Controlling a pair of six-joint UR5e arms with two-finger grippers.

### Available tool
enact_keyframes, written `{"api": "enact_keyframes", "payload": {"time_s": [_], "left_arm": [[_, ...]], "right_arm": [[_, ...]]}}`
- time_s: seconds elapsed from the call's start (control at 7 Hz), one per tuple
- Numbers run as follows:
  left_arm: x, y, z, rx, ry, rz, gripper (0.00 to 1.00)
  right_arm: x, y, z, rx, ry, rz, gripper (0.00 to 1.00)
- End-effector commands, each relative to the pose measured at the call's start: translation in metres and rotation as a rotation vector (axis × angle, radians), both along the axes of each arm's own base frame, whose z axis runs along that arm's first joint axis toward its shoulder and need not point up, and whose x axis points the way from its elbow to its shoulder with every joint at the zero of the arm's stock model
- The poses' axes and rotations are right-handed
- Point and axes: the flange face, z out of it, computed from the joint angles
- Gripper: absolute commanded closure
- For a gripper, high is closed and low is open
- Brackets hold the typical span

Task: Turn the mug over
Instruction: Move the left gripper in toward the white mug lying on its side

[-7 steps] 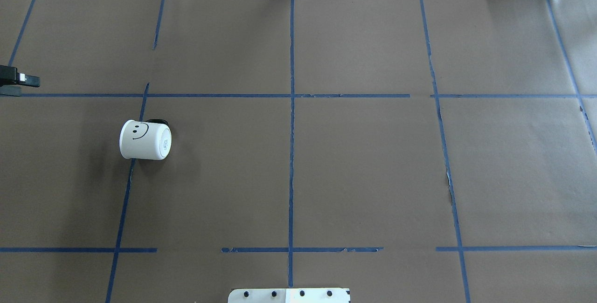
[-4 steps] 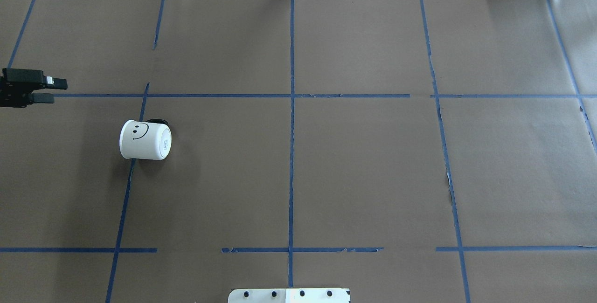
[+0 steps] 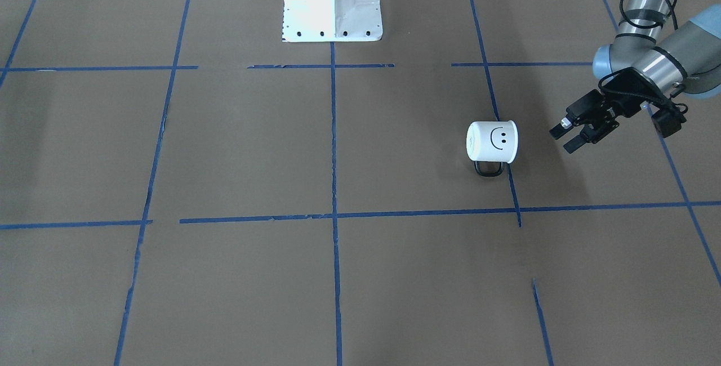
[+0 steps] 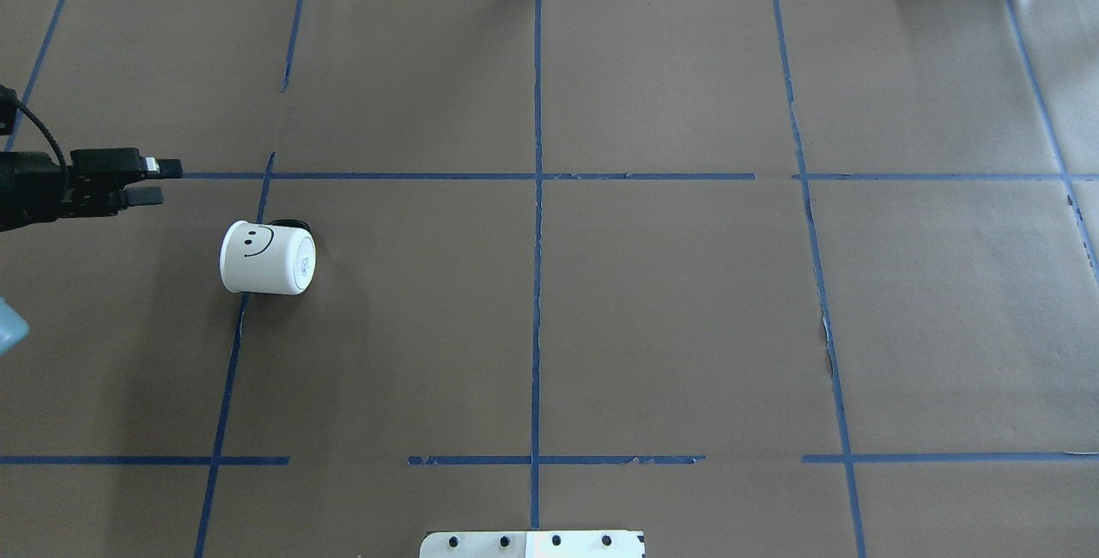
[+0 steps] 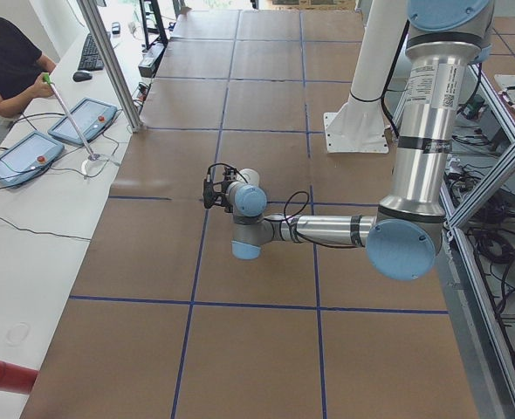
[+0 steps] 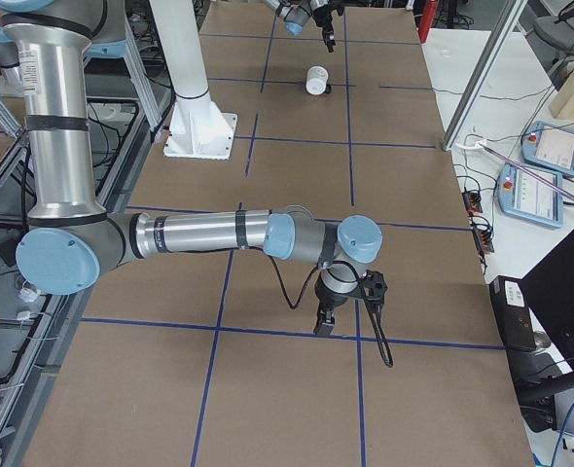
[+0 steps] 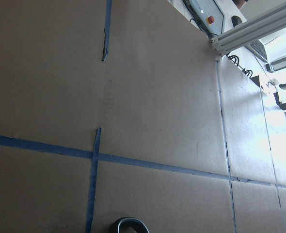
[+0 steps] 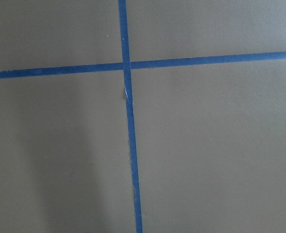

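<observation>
The left gripper point(image 4: 165, 181) is travelling rightward over the tabletop point(image 4: 670, 300); a second ago only its tips were showing at the overhead view's left edge, and now the whole gripper is reaching in toward the mug point(image 4: 268, 258); the mug is lying exactly where it was, so nothing has touched it. It is resting on its side in the left half of the tabletop, across a strip of blue tape point(image 4: 230, 360); its base is pointing right, toward the centre, its mouth is pointing left, toward the incoming arm, and its handle point(image 4: 288, 222) is sitting on the far side, low against the paper. The left gripper is hovering left of the mug and a little farther back, near it but apart; its fingers are standing released with a wide gap, carrying nothing. In the front-facing view this gripper point(image 3: 565, 141) is angling down toward the mug point(image 3: 492, 141). The right gripper point(image 6: 326, 319) is hanging over the right end of the tabletop, well apart from the mug, and carrying nothing; only a side view is showing it, so I cannot tell whether it is released or clenched. The approach seems to be under way and the flip not yet begun; the next move is probably calling for a descent onto the rim or wall, and the round body may be rolling if nudged.
</observation>
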Motion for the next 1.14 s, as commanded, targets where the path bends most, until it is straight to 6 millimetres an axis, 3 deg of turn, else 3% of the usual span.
{"api": "enact_keyframes", "payload": {"time_s": [0.0, 0.43, 1.0], "left_arm": [[0.048, 0.011, -0.009, -0.014, 0.060, -0.024, 0.00], [0.071, 0.012, -0.001, -0.022, 0.041, 0.008, 0.00], [0.080, 0.030, 0.002, 0.032, 0.010, 0.145, 0.00]], "right_arm": [[0.000, 0.000, 0.000, 0.000, 0.000, 0.000, 0.00], [0.000, 0.000, 0.000, 0.000, 0.000, 0.000, 0.00], [0.000, 0.000, 0.000, 0.000, 0.000, 0.000, 0.00]]}}
